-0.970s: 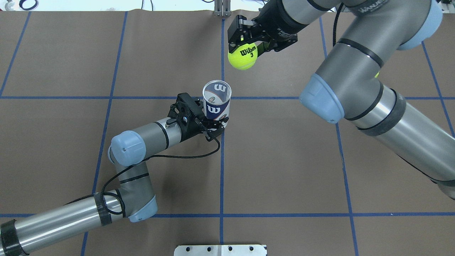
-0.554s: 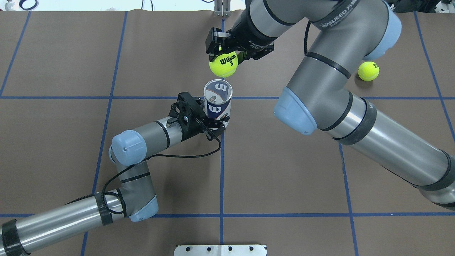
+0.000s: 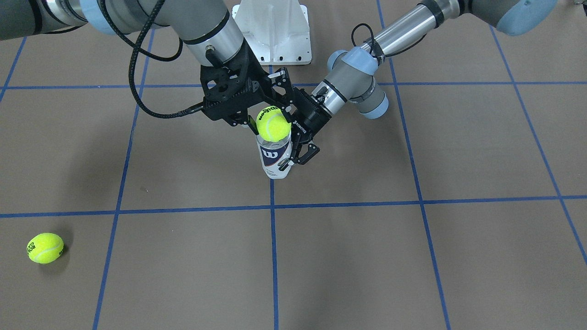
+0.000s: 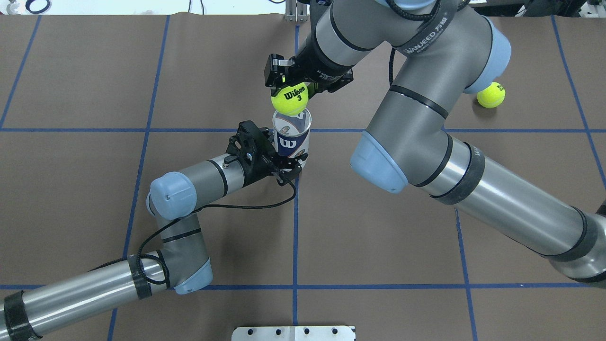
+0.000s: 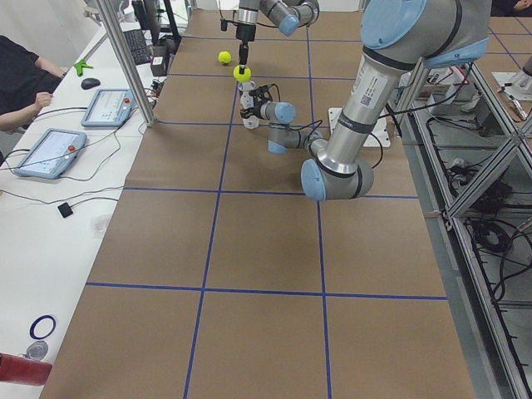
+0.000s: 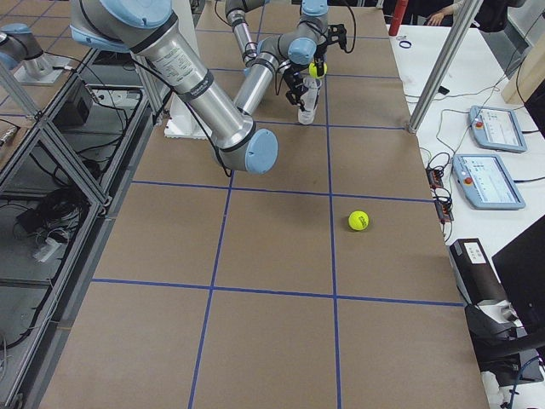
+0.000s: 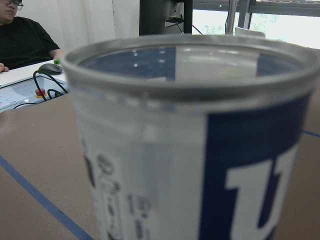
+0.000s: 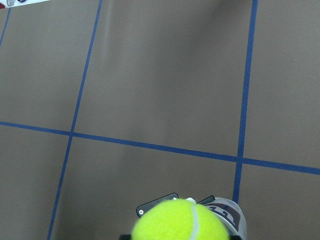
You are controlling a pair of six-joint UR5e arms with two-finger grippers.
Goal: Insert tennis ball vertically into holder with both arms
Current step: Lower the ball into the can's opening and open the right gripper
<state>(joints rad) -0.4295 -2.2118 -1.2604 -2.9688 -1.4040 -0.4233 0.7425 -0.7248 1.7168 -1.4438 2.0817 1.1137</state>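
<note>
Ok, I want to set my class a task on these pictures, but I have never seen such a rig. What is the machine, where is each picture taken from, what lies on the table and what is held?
This robot has a left arm and a right arm of jointed metal at a brown table with blue tape lines. Each arm ends in a black two-finger gripper. All pictures show one moment: one camera looks down from behind the robot, one faces it across the table, two stand at the table's ends, and one rides on each wrist. The left gripper is shut on the holder, a clear tennis-ball can standing upright. The right gripper holds a yellow tennis ball just over the can's open top, not yet inside. A second ball lies loose on the table.
</note>
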